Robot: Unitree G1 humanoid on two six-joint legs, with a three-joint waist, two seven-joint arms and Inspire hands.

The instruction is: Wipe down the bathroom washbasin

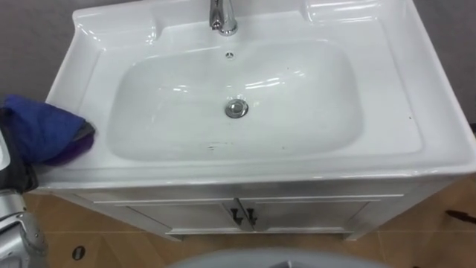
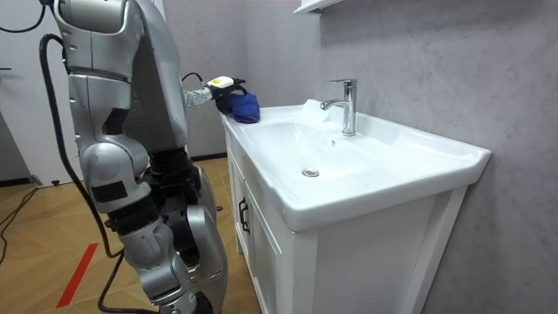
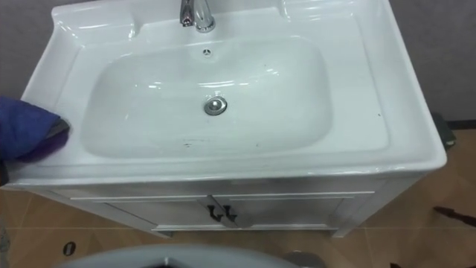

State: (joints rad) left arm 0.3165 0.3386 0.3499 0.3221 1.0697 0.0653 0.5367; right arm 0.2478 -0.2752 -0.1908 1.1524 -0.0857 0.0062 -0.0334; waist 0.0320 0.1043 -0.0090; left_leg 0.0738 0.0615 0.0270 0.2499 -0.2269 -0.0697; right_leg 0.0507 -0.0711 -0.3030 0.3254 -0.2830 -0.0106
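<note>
Support: a white basin (image 1: 398, 104) set on top of a white cabinet (image 1: 149, 208), which stands on a wood-patterned floor (image 1: 424, 242).
Basin shape: a wide, shallow bowl with a flat rim all round it and a raised back edge.
Far rim, middle: a chrome tap (image 1: 222, 18) stands upright there.
Far corners: a shallow recess (image 1: 123, 31) is moulded into the rim at the left, and another at the right.
Bowl, far wall: a small overflow hole (image 1: 229, 54) sits below the tap.
Bowl, bottom: a round metal drain plug (image 1: 236, 109) sits in the middle.
Left rim, near end: a bunched blue cloth (image 1: 41, 130) lies at the outer edge.
Cabinet front: two doors meet in the middle, with dark handles (image 1: 243, 217) side by side.
</note>
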